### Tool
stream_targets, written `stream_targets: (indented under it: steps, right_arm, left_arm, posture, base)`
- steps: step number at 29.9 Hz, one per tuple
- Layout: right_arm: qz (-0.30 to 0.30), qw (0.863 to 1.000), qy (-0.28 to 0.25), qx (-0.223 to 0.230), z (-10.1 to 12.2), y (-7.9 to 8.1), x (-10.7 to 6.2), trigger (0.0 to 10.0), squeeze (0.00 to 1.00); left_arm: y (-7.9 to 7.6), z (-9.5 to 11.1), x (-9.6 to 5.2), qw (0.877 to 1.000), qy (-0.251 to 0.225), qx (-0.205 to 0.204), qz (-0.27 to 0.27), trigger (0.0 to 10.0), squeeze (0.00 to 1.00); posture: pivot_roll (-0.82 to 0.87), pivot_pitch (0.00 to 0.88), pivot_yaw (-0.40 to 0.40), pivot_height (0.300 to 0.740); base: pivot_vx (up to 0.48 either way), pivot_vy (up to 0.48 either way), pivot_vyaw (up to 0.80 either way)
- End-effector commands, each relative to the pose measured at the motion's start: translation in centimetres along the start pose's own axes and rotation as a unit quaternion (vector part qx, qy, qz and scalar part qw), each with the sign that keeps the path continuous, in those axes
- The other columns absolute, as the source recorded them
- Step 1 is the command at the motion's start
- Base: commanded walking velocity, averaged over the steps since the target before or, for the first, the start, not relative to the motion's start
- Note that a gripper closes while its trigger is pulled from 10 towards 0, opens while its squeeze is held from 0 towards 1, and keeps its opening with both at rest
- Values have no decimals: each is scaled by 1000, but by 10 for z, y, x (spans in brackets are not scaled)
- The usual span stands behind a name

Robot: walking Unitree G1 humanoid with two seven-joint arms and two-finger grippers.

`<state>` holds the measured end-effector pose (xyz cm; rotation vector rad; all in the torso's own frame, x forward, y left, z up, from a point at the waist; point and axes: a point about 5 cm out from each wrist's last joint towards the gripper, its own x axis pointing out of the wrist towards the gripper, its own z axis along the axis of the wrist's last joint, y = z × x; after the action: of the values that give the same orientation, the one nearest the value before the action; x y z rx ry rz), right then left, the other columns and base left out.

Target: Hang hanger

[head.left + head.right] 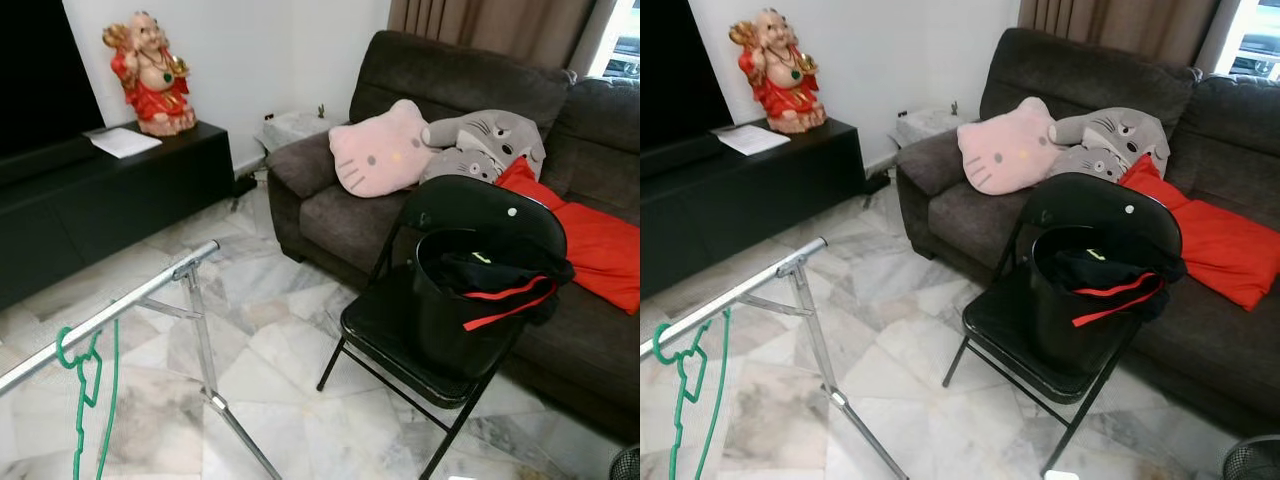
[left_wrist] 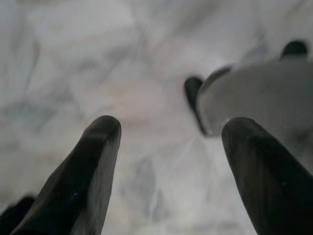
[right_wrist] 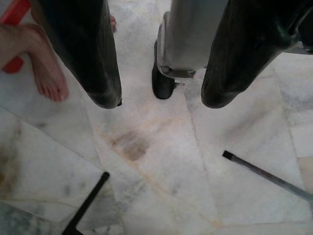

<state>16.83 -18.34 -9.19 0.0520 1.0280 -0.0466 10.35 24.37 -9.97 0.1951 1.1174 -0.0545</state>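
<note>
A thin green wire hanger (image 1: 84, 385) hangs by its hook on the slanted silver metal rail of a clothes rack (image 1: 110, 315), near the black folding chair (image 1: 400, 340). The left gripper (image 2: 168, 161) and right gripper (image 3: 161, 88) both point at the marble floor, fingers spread apart and empty; a blurred pale shape beside the left one is possibly the robot's foot
</note>
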Motion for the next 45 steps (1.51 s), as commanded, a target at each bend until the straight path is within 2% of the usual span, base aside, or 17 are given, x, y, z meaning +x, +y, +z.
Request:
stream_targets:
  steps: [1, 5, 13, 15, 18, 23, 27, 35, 40, 45]
  right_arm:
    - [0, 1000, -10, 1, 5, 1, 1, 10000, 0]
    - [0, 1000, -12, 4, 5, 1, 1, 10000, 0]
    - [-1, 1000, -12, 5, 5, 1, 1, 10000, 0]
    - [-1, 1000, -12, 4, 5, 1, 1, 10000, 0]
    - [-2, 1000, -12, 4, 5, 1, 1, 10000, 0]
    - [-2, 1000, -12, 5, 5, 1, 1, 10000, 0]
    - [-3, 1000, -11, 8, 5, 0, 1, 10000, 0]
    - [-3, 1000, -7, 5, 4, 0, 1, 10000, 0]
    - [-2, 1000, -6, 3, 5, 0, 1, 10000, 0]
    - [-1, 1000, -6, 2, 5, 0, 1, 10000, 0]
  left_arm:
    - [2, -3, -1, 1000, 0, -2, -6, 10000, 0]
    - [10, -11, -5, 1000, 7, -4, -2, 10000, 0]
    - [3, -14, -4, 1000, 11, -4, -5, 10000, 0]
    - [-1, -13, -3, 1000, 13, -4, -4, 10000, 0]
    - [-19, 0, 3, 1000, 7, -2, -11, 10000, 0]
    - [-27, 8, 6, 1000, 2, -2, -14, 10000, 0]
    - [-42, 23, 11, 1000, -9, -5, -21, 10000, 0]
    - [-54, 30, 13, 1000, -14, -7, -27, 10000, 0]
    - [-44, 25, 11, 1000, -9, -8, -20, 10000, 0]
    - [-42, 24, 11, 1000, -8, -4, -20, 10000, 0]
  posture:
    - [39, 0, 2, 740]
    - [39, 0, 1, 740]
    - [39, 0, -1, 740]
    - [41, 0, -2, 740]
    - [42, 0, -2, 740]
    - [41, 0, -2, 740]
    - [40, 0, -1, 740]
    - [40, 0, -4, 740]
    - [41, 0, -3, 740]
    - [41, 0, -2, 740]
  base:
    - [0, -330, 0]
    - [0, -334, 0]
    - [0, -271, 0]
    - [0, 0, 0]
    - [0, 0, 0]
    - [0, 0, 0]
    - [0, 0, 0]
    - [0, 0, -629]
    - [0, 0, -781]
    - [0, 0, -780]
